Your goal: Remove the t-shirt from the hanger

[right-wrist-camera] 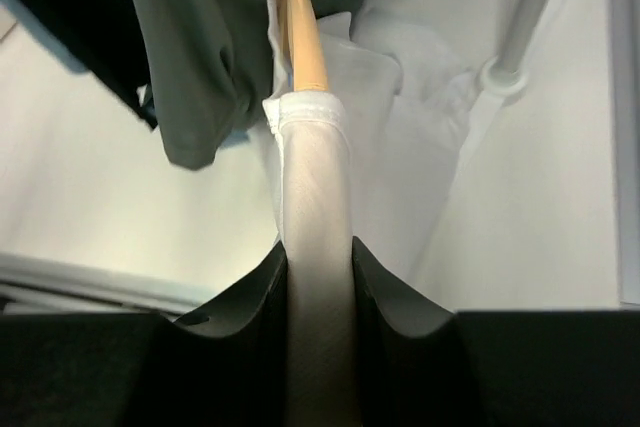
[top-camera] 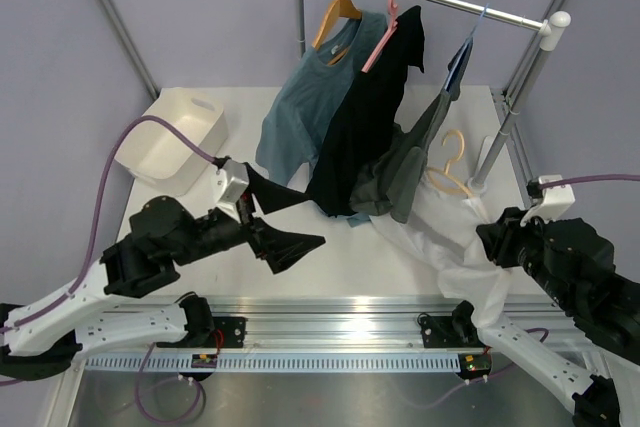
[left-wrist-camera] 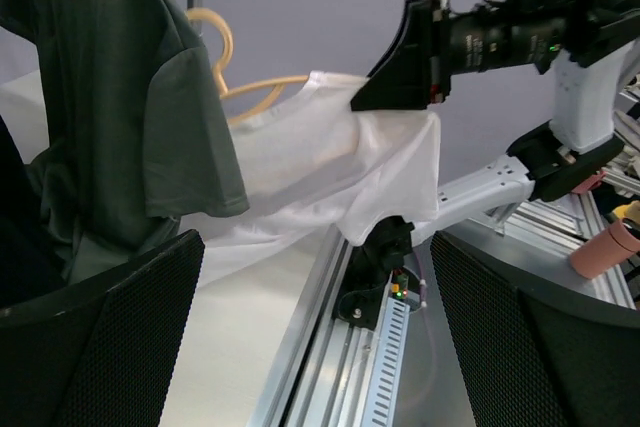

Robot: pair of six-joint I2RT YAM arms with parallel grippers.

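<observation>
Where lilac walls point(top-camera: 200, 17) ring the white surface point(top-camera: 340, 262), the t-shirt point(top-camera: 450, 247) stretches from the hanger point(right-wrist-camera: 305, 47) to the right gripper point(right-wrist-camera: 318, 267), jaws clamped on it; the left gripper point(top-camera: 288, 222) gapes empty.

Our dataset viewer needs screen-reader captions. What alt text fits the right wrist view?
The right gripper pinches a fold of the white t-shirt, with the tan hanger poking out of its hemmed edge beyond. A dark grey shirt hangs upper left; a rack pole stands right.

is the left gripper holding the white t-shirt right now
No, the left gripper is open with nothing between its fingers, while the t-shirt is pinched across the table by the right gripper.
</observation>
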